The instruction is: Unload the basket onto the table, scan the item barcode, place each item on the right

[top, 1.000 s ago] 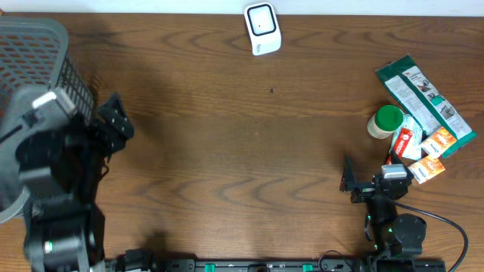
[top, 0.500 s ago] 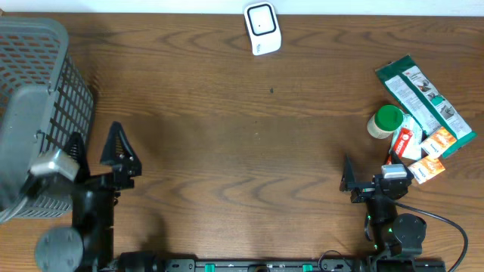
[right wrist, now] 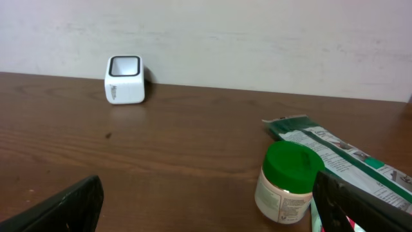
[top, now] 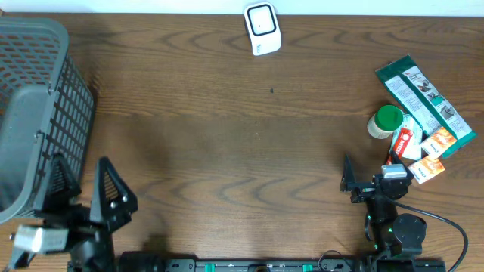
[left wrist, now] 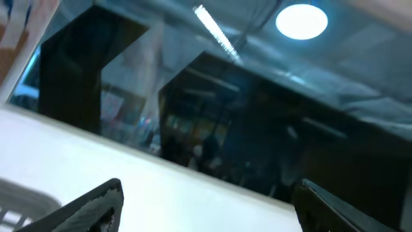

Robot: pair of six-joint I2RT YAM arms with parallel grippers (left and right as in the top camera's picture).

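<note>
As only overhead shows, packets point(top: 432, 155) cluster.

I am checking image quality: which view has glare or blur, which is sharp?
Left wrist: a ceiling lamp glares, the rest dark and blurred. Right wrist: evenly lit, green-lidded jar and white scanner sharp. Overhead: clear, soft shadow by the basket.

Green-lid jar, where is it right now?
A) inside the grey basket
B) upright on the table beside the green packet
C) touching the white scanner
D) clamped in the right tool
B: the green-lid jar stands upright on the table beside the green packet, with nothing gripping it.
</note>
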